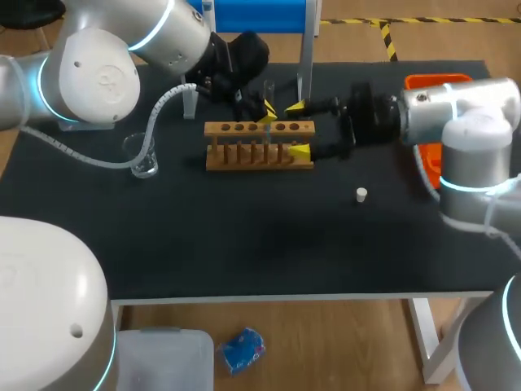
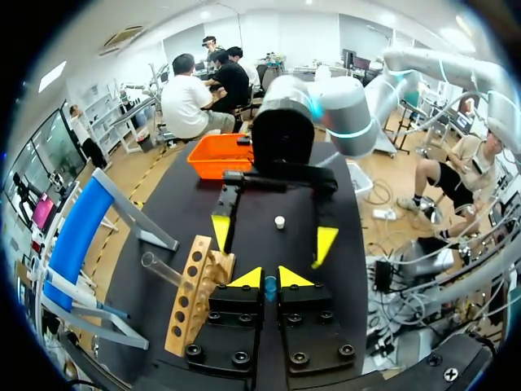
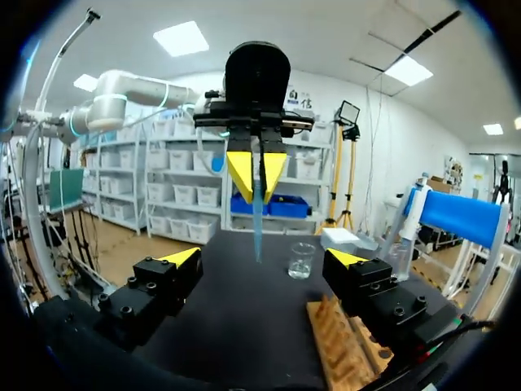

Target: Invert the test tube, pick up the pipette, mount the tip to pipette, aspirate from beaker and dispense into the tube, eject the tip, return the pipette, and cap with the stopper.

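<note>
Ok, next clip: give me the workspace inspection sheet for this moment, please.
Surface: black table.
Job's things: wooden rack mid-table; beaker near the left arm; white stopper right of the rack; thin bluish tube hanging from the left gripper.
Clutter: orange tray at the right edge; blue stand at the back.
Grippers: left jaws shut on the tube; right gripper jaws open at the rack's right end.
Cables: white ribbed hose along the left arm.
Surroundings: busy lab with people and shelves of white bins.

Blue light rings banded the silver-white left arm [image 1: 89, 77] and right arm [image 1: 468, 122], and yellow tips capped the black, bolted left gripper [image 2: 269, 278] and right gripper [image 3: 263, 258].
</note>
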Robot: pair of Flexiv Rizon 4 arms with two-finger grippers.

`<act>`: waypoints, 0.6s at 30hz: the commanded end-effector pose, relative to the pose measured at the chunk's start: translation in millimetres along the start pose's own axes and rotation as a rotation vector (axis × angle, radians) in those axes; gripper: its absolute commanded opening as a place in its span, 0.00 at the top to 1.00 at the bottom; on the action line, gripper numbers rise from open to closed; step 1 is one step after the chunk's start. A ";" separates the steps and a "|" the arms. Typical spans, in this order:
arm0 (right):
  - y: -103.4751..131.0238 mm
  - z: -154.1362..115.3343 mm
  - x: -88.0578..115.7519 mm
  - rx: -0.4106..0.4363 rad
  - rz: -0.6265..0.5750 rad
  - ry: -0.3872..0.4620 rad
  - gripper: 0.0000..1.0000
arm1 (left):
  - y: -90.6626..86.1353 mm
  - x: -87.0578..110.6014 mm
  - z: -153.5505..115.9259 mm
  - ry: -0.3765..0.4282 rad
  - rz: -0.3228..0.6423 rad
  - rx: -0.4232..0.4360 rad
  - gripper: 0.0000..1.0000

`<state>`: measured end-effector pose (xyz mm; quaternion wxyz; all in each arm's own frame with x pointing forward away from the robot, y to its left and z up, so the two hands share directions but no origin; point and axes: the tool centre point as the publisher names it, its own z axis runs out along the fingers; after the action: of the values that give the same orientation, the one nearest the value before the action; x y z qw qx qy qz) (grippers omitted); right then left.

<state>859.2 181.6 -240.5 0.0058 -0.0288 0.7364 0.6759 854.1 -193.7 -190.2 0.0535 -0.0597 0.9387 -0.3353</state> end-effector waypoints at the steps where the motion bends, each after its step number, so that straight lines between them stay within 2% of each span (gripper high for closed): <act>1: -2.6 15.8 -0.9 -0.066 0.057 0.051 0.00 | -1.0 -0.7 -0.9 0.002 -0.001 -0.006 1.00; 6: 4.8 26.2 2.5 -0.099 0.108 0.083 0.00 | -1.0 -0.7 -0.9 0.002 -0.001 -0.006 1.00; 18: 13.2 44.3 1.4 -0.103 0.090 0.092 0.00 | -1.0 -0.7 -0.9 0.002 -0.001 -0.006 1.00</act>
<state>854.5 221.6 -230.1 -0.0610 -0.0269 0.7013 0.7097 854.0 -194.0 -189.9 0.0536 -0.0600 0.9390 -0.3344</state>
